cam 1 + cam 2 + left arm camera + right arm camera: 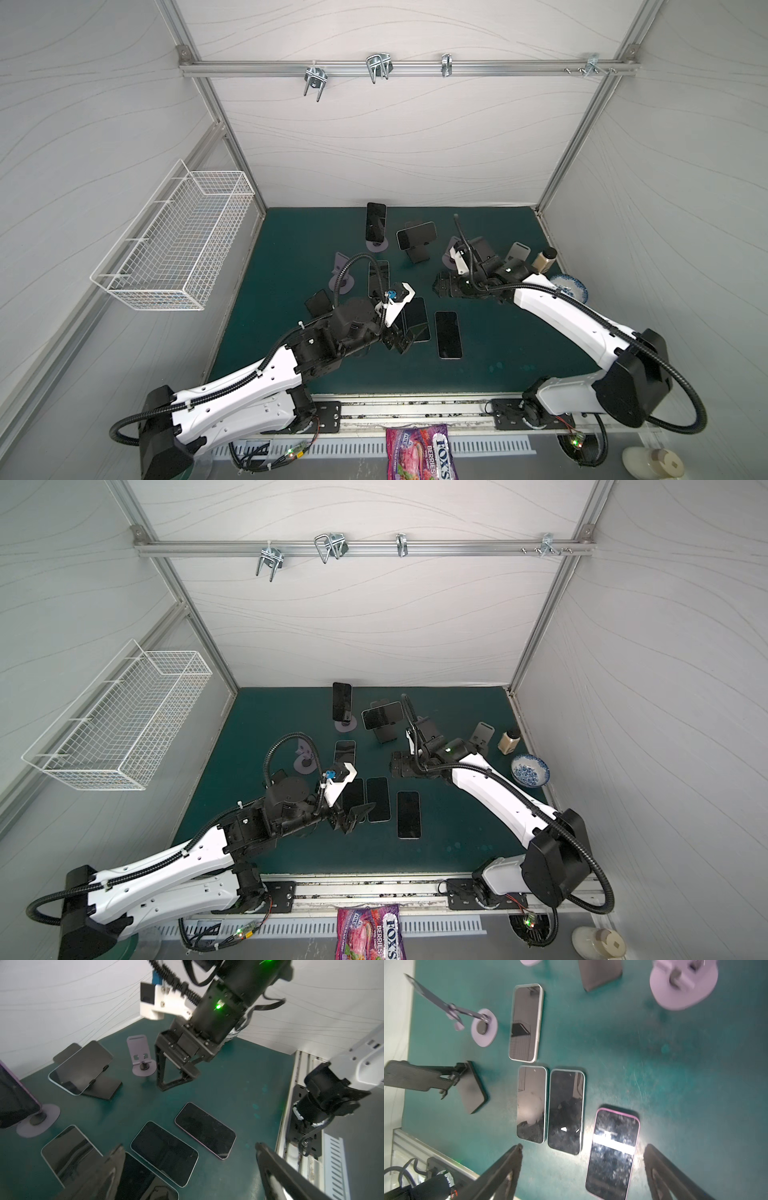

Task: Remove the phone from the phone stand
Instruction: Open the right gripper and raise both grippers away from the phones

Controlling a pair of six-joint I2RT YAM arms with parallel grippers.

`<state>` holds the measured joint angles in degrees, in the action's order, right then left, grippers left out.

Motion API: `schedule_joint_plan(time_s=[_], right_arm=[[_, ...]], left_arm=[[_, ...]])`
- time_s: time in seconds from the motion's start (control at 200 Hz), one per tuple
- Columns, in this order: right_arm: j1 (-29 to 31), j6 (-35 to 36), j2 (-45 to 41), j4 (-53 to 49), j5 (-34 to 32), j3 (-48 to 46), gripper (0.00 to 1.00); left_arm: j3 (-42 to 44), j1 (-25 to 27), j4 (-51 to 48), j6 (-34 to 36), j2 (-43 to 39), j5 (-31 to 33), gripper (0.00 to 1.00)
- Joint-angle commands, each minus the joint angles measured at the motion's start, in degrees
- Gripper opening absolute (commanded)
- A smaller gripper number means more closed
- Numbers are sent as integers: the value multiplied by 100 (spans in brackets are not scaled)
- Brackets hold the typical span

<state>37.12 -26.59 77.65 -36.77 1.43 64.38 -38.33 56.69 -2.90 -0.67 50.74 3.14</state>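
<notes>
Green tabletop point(291, 249) carries the phone point(416, 235) on its black phone stand point(419, 258), long axis crosswise, just beyond the nearer right end effector point(441, 286), its jaws wide, empty.

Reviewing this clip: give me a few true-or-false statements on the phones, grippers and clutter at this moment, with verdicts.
1. Two phones sit on stands: an upright phone and a sideways phone. True.
2. The left gripper is shut on a phone. False: its jaws stand open and hold nothing.
3. Four flat phones lie on the mat. True.
4. The patterned bowl is at the mat's left edge. False: it is at the right edge, near the bottle.
</notes>
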Motion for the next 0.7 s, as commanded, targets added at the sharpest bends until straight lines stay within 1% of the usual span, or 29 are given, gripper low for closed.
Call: schedule_joint_plan(time_s=[0.0,0.05,0.115,0.195,0.315,0.405,0.49,0.62,0.695], right_arm=[[25,476,-232,524,-138,-143,93],[19,676,-251,636,-150,-129,93],[6,962,-231,713,-143,-23,94],[-11,1260,-189,810,-251,143,95],[-43,1729,-156,926,-290,404,95],[-70,1988,-172,1063,-284,550,95],[-161,2103,-157,1255,-195,680,95],[-425,2081,30,1543,294,937,94],[-565,1995,227,1628,461,1142,92]], left_arm=[[-158,-17,393,-314,122,766,99],[-241,-56,404,-285,225,916,99],[-370,-203,370,-284,349,920,99],[-490,-497,360,-396,455,676,99],[-620,-1124,307,-717,602,212,99],[-747,-1519,212,-763,744,91,99],[-960,-1839,63,-682,933,56,99],[-1253,-2270,53,-597,1289,-3,99],[-1449,-2467,66,-548,1512,-62,99]])
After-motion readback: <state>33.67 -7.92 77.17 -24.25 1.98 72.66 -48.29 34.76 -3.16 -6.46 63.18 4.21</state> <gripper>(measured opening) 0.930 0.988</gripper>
